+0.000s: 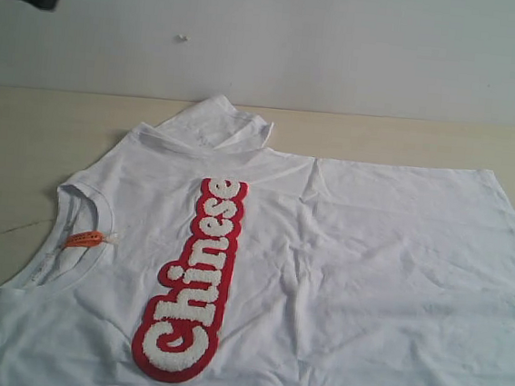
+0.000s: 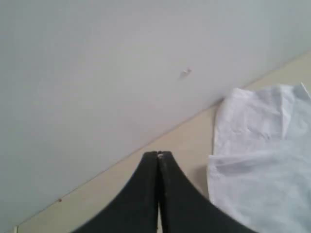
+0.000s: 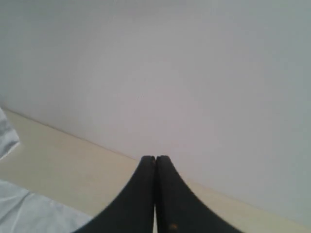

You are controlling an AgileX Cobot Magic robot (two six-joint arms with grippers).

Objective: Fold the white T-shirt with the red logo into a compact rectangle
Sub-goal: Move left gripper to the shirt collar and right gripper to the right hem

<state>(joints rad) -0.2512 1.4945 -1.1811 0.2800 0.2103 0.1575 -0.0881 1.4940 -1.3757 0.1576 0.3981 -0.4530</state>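
White T-shirt (image 1: 370,259) lies flat, sleeve (image 1: 217,123) rumpled by the far table (image 1: 27,125) edge; left hand (image 2: 158,154), right hand (image 3: 155,158) clenched empty.

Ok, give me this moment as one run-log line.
left gripper: shut, empty | right gripper: shut, empty | white T-shirt: spread on table, far sleeve folded over | red logo: face up

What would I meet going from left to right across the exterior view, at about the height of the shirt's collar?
tabletop → orange tag at the collar → red logo → plain front of the white T-shirt
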